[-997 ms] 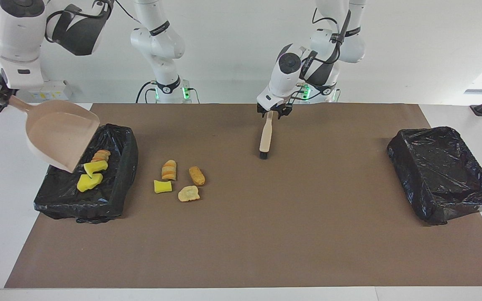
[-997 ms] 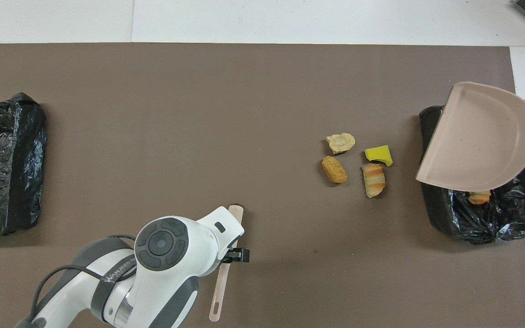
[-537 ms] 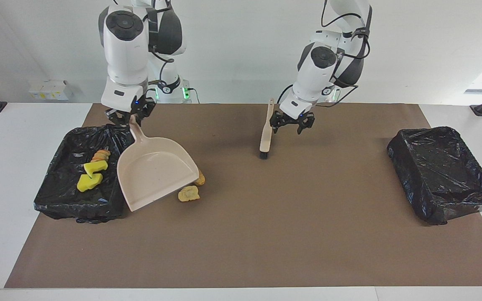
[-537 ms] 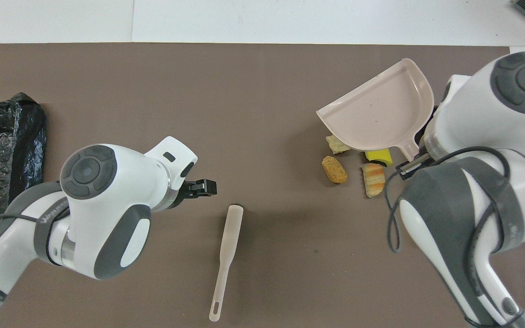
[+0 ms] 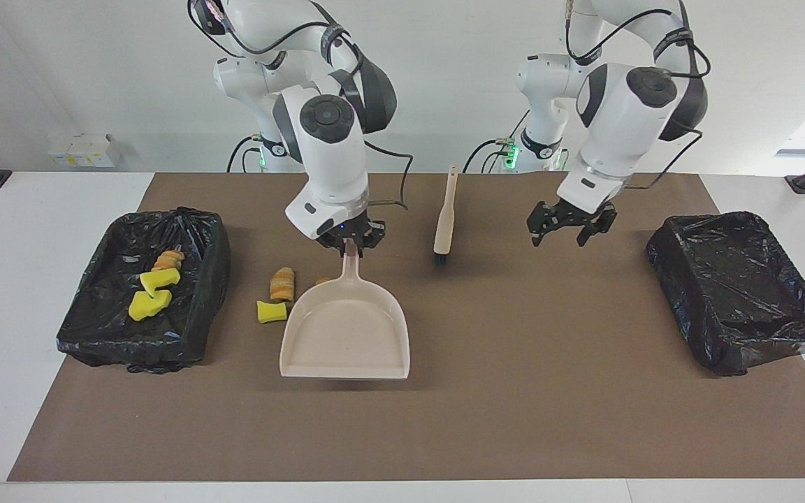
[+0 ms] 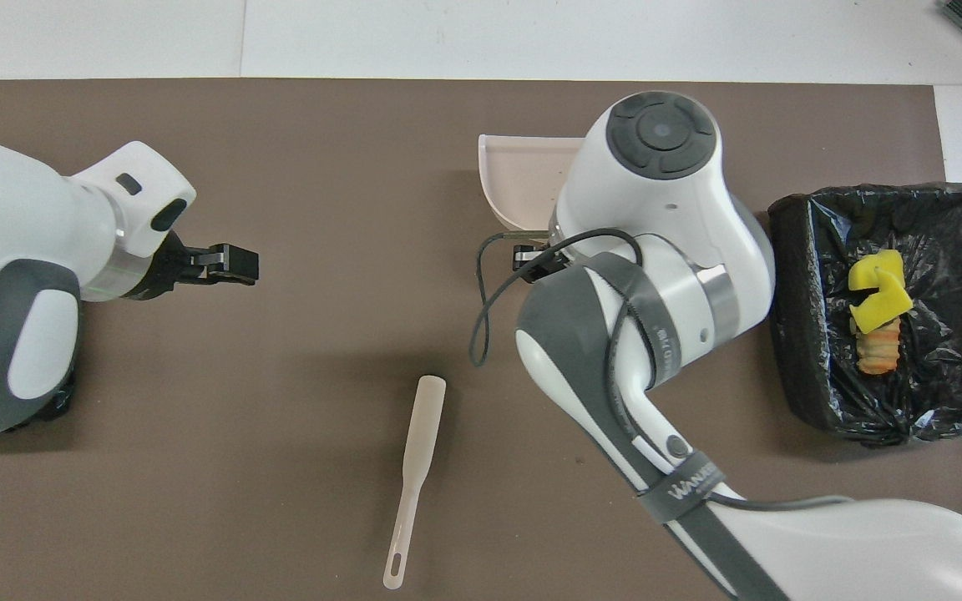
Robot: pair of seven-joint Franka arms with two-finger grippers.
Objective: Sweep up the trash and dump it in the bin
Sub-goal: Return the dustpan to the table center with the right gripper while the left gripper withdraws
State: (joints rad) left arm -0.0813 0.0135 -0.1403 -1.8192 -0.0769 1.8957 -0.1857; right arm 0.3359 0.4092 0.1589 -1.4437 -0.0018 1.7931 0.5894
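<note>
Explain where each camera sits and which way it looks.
Facing view: high across the table, facing the robots; both arms show; right gripper holds the beige plastic dustpan.
Overhead view: above the robots' end, looking steeply down; left gripper over the brown mat.
Shared: the beige-handled brush, the black-lined bin holding trash.

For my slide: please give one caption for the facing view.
Right gripper holds dustpan beside leftover trash; left gripper open.

A second black-lined bin (image 5: 741, 290) sits at the left arm's end of the brown mat (image 5: 514, 419), well apart from everything.
</note>
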